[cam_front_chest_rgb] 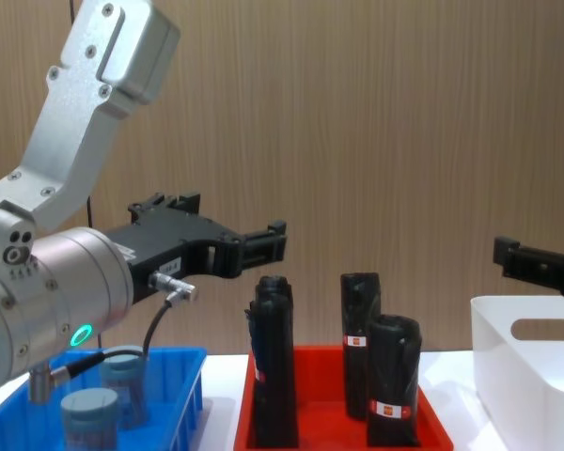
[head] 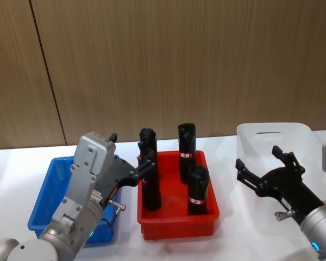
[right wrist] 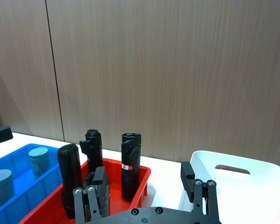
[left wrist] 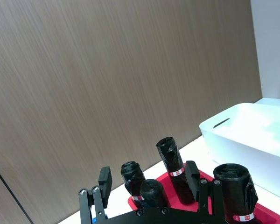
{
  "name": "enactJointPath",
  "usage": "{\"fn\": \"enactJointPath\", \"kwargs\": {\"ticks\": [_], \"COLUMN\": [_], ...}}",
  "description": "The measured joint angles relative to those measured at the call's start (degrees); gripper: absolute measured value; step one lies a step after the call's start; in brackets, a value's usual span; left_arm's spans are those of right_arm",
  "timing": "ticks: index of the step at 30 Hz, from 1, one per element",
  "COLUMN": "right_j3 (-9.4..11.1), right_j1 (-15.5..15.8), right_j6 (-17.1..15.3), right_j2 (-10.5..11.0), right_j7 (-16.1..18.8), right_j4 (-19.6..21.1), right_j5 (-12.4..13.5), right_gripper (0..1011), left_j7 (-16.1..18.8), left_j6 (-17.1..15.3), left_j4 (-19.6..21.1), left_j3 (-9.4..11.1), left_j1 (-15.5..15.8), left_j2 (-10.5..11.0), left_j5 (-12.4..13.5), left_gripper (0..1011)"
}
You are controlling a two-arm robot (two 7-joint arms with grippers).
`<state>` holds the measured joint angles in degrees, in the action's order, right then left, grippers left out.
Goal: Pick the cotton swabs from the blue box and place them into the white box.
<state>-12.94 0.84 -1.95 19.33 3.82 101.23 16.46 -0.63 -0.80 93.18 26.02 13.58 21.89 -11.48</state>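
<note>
Right now the left gripper (cam_front_chest_rgb: 221,221) hangs spread and empty above the right end of the blue box (cam_front_chest_rgb: 180,385), at the lower left of the chest view. Two cotton swabs (cam_front_chest_rgb: 90,412) stand inside that box. Over at the right edge, the right gripper (head: 257,156) is splayed wide too, holding nothing, above the white box (head: 271,129). Between the boxes, a red tray (head: 176,223) holds upright black rolls (head: 195,190).

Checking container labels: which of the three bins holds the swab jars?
The blue box, leftmost; the middle red tray holds black rolls.
</note>
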Motion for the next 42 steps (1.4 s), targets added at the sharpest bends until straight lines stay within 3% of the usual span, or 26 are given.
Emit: {"fn": "enactJointPath", "kwargs": {"ticks": [34,42], "right_j3": [0.0,0.0], "right_j1": [0.0,0.0], "right_j6": [0.0,0.0], "right_j2": [0.0,0.0], "right_j7": [0.0,0.0], "right_j4": [0.0,0.0], "right_j5": [0.0,0.0], "right_gripper": [1002,1002], "left_j7": [-0.1,-0.9], "left_j6": [0.3,2.1], "left_j4": [-0.3,-1.2], "left_j3": [-0.1,-1.0], "left_j1": [-0.2,-0.9], "left_j2": [0.1,1.1], "left_j5": [-0.1,-2.4], "left_gripper": [1004,1004]}}
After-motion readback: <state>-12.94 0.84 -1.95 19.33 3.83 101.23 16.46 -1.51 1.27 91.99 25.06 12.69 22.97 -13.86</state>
